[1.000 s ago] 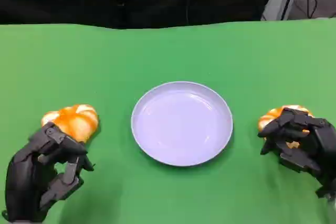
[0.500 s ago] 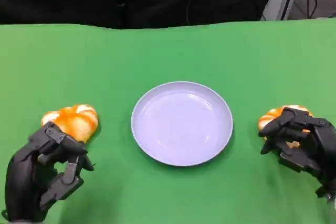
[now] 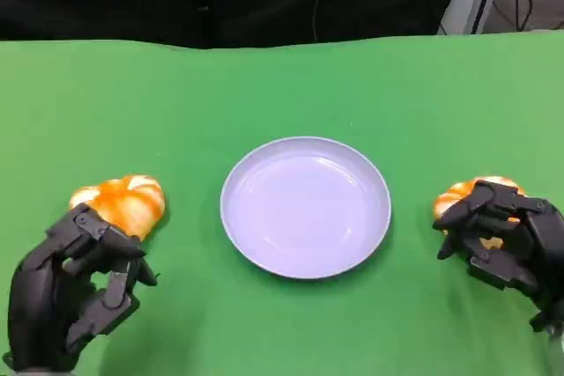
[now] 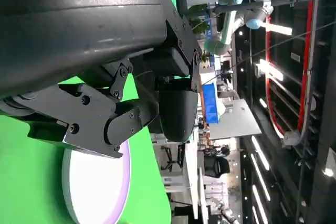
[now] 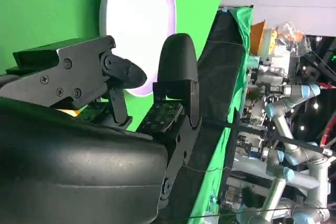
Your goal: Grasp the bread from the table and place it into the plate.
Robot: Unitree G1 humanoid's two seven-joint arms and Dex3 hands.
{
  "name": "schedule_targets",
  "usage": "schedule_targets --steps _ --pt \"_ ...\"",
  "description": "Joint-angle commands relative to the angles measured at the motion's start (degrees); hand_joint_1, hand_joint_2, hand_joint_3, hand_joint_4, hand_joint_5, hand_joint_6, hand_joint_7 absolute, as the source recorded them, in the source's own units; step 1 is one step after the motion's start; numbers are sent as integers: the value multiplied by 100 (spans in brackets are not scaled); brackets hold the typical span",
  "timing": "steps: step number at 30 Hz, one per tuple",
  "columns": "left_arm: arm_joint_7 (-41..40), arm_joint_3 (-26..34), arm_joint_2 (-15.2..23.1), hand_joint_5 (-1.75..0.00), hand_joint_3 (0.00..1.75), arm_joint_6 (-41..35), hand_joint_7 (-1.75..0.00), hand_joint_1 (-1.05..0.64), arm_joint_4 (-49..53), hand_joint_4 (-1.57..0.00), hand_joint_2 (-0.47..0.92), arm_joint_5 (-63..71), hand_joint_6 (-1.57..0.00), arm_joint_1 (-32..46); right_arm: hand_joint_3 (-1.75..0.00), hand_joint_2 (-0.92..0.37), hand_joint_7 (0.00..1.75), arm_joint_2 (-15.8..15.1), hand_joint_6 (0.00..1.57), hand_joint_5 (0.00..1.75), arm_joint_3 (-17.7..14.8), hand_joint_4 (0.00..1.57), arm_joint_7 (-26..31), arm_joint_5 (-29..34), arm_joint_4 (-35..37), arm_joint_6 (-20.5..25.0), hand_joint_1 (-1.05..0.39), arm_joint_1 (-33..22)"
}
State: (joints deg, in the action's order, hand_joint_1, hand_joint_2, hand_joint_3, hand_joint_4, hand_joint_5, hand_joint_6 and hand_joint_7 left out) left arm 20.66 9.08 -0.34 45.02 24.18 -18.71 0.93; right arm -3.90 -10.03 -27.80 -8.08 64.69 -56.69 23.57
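From where I stand, 2 bread rolls sit on the green bench (image 3: 282,85), one to each side of the pale plate (image 3: 305,149), which holds nothing yet. The right bread roll (image 3: 460,193) lies well apart from the plate's rim, and the right robot hand (image 3: 502,237) hovers above it, fingers pointing level and not around it; the roll looks to be resting on the bench, not lifted. The left bread roll (image 3: 123,202) sits just beyond the left robot hand (image 3: 75,283), whose fingers are curled nearly shut, holding nothing, the fingertips near the roll's front edge.

The risk I see on the right is a shallow hold. The robot hand covers mostly the near half of the roll, so if it comes down and grips there the soft, rounded bread could squirm out forward or tip from the fingers on the way over. A squeeze hard enough to prevent that may dent it. On the left, a reach down with fingers this closed could nudge the roll away across the cloth instead of wrapping it. If both arms swing inward together, they may crowd each other over the plate.
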Motion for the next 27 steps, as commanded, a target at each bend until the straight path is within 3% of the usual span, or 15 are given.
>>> schedule_targets --steps 1,6,13,15,16,18,27 --pt "-84 53 43 -164 63 -24 -127 -7 -68 -80 87 114 -79 50 -69 -82 100 -62 89 141 -27 84 2 -22 23 -44 7 77" --pt "-28 49 102 -139 47 -3 -92 -4 20 -82 92 195 -90 28 -70 -81 100 -53 89 141 -41 84 -39 -60 21 -13 7 77" --pt "-53 44 143 -136 46 -8 -85 -3 50 -83 92 337 -93 19 -71 -81 99 -55 89 141 -41 84 -21 -38 25 -25 8 79" --pt "-61 22 216 -59 29 65 -33 -16 128 -91 91 528 -92 -7 -71 -81 100 -48 89 141 -48 85 -44 -57 27 -16 7 85" --pt "-62 20 231 -32 23 96 -15 -20 154 -96 92 580 -93 -16 -71 -81 100 -44 89 141 -54 85 -63 -71 29 -9 7 87" --pt "-65 26 232 -17 20 127 -5 -21 178 -99 92 611 -94 -27 -70 -81 99 -41 89 141 -61 85 -86 -88 31 -2 7 89" --pt "-172 27 369 -1 9 470 0 -35 522 -87 92 999 -75 -143 -68 -83 99 -41 89 141 -62 85 -66 -74 36 40 7 81"
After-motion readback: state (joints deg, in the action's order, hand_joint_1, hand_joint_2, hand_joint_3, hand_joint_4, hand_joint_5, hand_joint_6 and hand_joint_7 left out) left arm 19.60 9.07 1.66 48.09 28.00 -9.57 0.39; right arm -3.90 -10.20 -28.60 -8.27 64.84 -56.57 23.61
